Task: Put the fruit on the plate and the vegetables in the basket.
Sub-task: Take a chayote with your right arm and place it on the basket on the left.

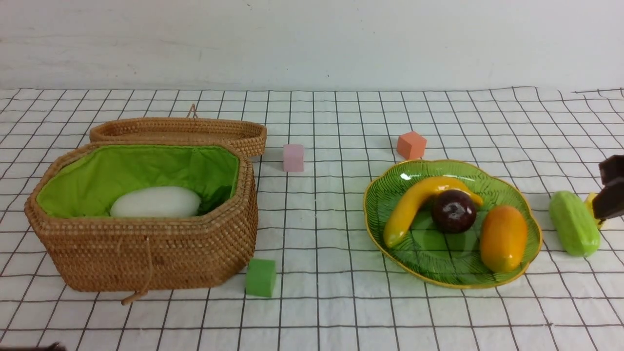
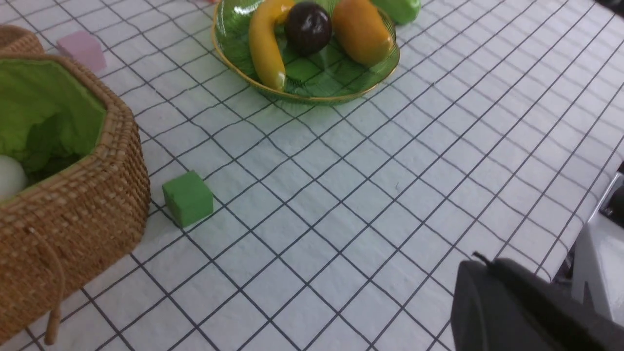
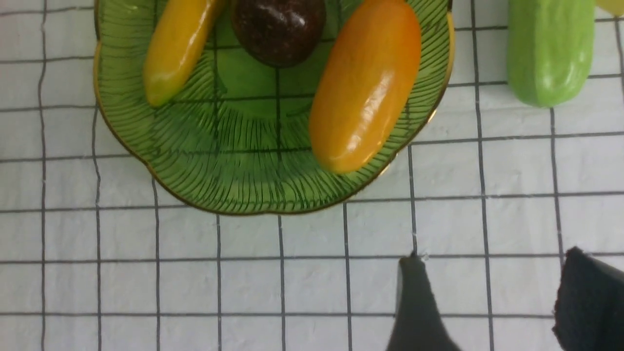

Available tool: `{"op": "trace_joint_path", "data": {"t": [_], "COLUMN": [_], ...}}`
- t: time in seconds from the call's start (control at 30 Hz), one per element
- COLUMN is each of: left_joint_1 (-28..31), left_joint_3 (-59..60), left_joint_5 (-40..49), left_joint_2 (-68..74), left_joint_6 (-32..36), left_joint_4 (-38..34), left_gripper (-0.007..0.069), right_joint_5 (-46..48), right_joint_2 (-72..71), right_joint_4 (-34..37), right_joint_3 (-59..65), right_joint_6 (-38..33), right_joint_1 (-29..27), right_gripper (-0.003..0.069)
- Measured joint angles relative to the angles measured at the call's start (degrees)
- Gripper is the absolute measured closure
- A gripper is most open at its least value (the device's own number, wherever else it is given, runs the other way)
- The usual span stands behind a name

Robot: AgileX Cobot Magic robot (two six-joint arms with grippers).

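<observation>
The green leaf-shaped plate [image 1: 441, 265] holds the fruit: a yellow banana [image 1: 414, 207], a dark purple mangosteen [image 1: 453, 210] and an orange mango [image 1: 503, 238]. In the green-lined wicker basket [image 1: 146, 248] lies a white radish [image 1: 156, 202]. A light green cucumber [image 1: 574, 224] rests on the cloth right of the plate. My right gripper [image 1: 610, 187] hovers open and empty just right of the cucumber; in the right wrist view its fingertips [image 3: 412, 265] stand apart over bare cloth. My left gripper [image 2: 480, 263] is shut on nothing, high at the near left, away from the basket.
The basket's woven lid [image 1: 180, 131] lies behind it. Small cubes are scattered around: pink [image 1: 293, 157], orange [image 1: 411, 145], green [image 1: 260, 277] by the basket's front corner, and yellow [image 1: 591, 202] behind the right gripper. A checked cloth covers the table.
</observation>
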Motion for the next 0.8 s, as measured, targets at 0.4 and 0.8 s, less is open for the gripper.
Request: {"op": "trace_joint_path", "data": {"t": [0.4,0.8], "left_joint_1": [0.0,0.0], "left_joint_3": [11.3,15.4], "left_joint_5": [-2.8,-5.2], "left_joint_2": [-20.4,-24.3], "left_joint_6": [-0.6,-0.6], "left_joint_4": [-1.9,-1.9], "left_gripper": [0.0638,0.0638], "right_joint_5": [-13.9,-18.4], "right_joint_2": [17.6,32.2], "right_joint_4": [-1.8,-2.8], "right_joint_3": [-0.3,-9.7], "right_joint_6": [-2.7,-2.7], "right_joint_1": [-2.8,-6.4], "right_gripper": [0.0253,0.0167]}}
